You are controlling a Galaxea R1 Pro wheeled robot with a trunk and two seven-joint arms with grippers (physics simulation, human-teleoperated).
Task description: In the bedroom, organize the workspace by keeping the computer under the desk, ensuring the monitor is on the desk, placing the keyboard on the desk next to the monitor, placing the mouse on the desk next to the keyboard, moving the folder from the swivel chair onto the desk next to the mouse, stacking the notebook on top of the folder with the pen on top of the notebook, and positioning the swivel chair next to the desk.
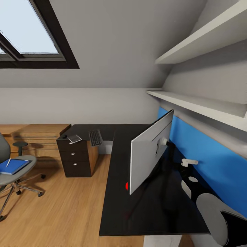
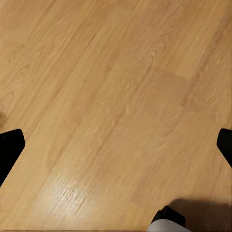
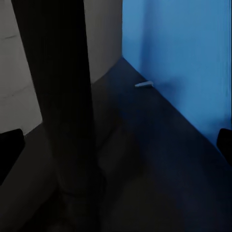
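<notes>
The monitor [image 1: 149, 151] stands on the black desk [image 1: 116, 209] with its light grey back toward me and a red dot at its lower corner. At the desk's far end lie the keyboard [image 1: 95, 137], the notebook [image 1: 74, 138] and the mouse [image 1: 64, 136]. The swivel chair [image 1: 19, 173] stands at the left with the blue folder [image 1: 13, 167] on its seat and the pen [image 1: 8, 162] on the folder. My right gripper [image 3: 116, 145] is open behind the monitor, a dark upright column [image 3: 53, 96] before it. My left gripper [image 2: 116, 145] is open over the wood floor. The computer is out of view.
A blue wall panel [image 1: 212, 161] and white shelves [image 1: 199, 103] run along the desk's right side. A small white piece [image 3: 144, 85] lies at the panel's foot. The black drawer unit [image 1: 73, 159] stands under the desk's far end, with a low wood cabinet [image 1: 37, 137] beyond it.
</notes>
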